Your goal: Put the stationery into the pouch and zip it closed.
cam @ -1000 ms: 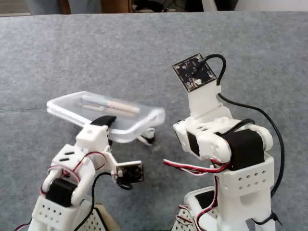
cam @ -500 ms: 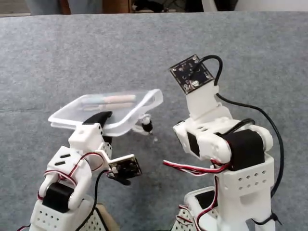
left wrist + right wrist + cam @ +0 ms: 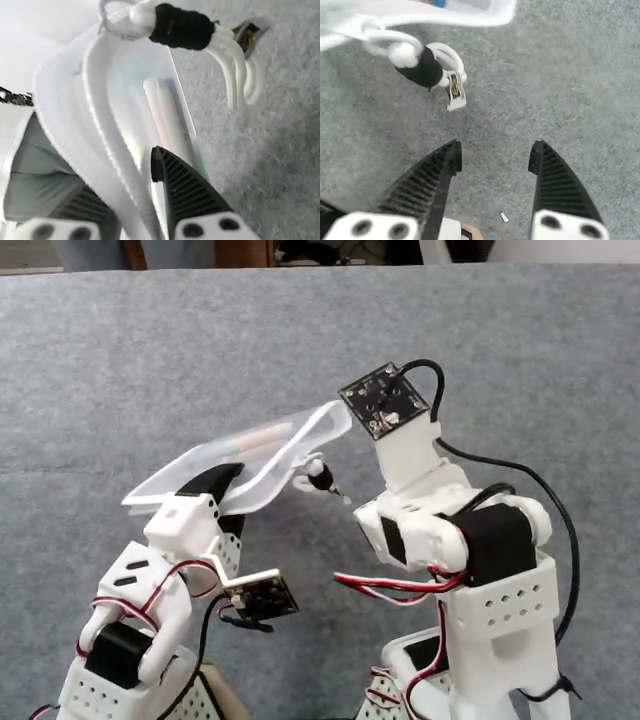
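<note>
A clear plastic pouch (image 3: 255,455) hangs tilted above the grey table, with pens (image 3: 262,435) inside it. My left gripper (image 3: 218,490) is shut on the pouch's near edge (image 3: 107,150), and a pen (image 3: 167,117) shows through the wall. A white looped cord with a black bead (image 3: 318,478) dangles from the pouch's corner (image 3: 182,26). My right gripper (image 3: 492,165) is open just below and beside that bead (image 3: 422,70), with bare table between its fingers. A small tag (image 3: 455,92) hangs from the cord.
Grey felt (image 3: 520,350) covers the whole table. Both arm bases (image 3: 480,640) stand at the near edge. A small white scrap (image 3: 504,216) lies on the felt near my right gripper.
My left gripper has lifted and tipped the pouch, raising its right end. The cord and bead swung right, towards the right arm, which leaned slightly left.
</note>
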`<move>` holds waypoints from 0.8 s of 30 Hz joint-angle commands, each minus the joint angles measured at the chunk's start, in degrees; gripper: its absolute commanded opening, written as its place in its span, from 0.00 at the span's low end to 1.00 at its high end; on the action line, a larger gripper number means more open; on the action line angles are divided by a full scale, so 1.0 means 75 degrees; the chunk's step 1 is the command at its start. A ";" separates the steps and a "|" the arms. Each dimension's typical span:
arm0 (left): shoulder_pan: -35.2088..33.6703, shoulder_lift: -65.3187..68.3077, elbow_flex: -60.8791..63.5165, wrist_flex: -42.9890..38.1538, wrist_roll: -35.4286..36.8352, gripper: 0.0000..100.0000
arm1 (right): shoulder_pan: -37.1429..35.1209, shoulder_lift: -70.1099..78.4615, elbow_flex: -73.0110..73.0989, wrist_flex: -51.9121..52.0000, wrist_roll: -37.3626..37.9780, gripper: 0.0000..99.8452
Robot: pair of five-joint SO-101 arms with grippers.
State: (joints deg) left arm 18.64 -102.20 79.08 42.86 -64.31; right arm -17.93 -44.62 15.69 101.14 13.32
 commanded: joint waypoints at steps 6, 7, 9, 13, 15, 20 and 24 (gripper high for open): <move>0.0428 0.0504 -0.0651 -0.1500 -0.0387 0.03 | -0.2016 -0.1459 0.0885 0.0035 0.0082 0.30; 0.0475 0.0610 -0.0686 -0.1594 -0.0387 0.03 | -0.2016 -0.1705 0.0885 0.0023 0.0082 0.33; 0.0604 0.0727 -0.0779 -0.1594 -0.0387 0.03 | -0.2016 -0.2010 0.0850 0.0023 0.0199 0.37; 0.0674 0.0750 -0.1190 -0.1207 -0.0363 0.03 | -0.2016 -0.2034 0.0920 0.0012 0.0551 0.40; 0.0674 0.0750 -0.1483 -0.0750 -0.0363 0.03 | -0.2016 -0.1952 0.0908 0.0000 0.0563 0.40; 0.0686 0.0750 -0.2069 0.0164 -0.0352 0.03 | -0.2004 -0.1823 0.0873 -0.0469 0.0563 0.40; 0.0944 0.0738 -0.2538 0.0914 -0.0164 0.03 | -0.2004 -0.1823 0.0862 -0.0656 0.0551 0.40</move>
State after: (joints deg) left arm 24.00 -96.66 66.15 47.52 -66.51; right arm -32.26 -59.38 22.64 97.71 17.10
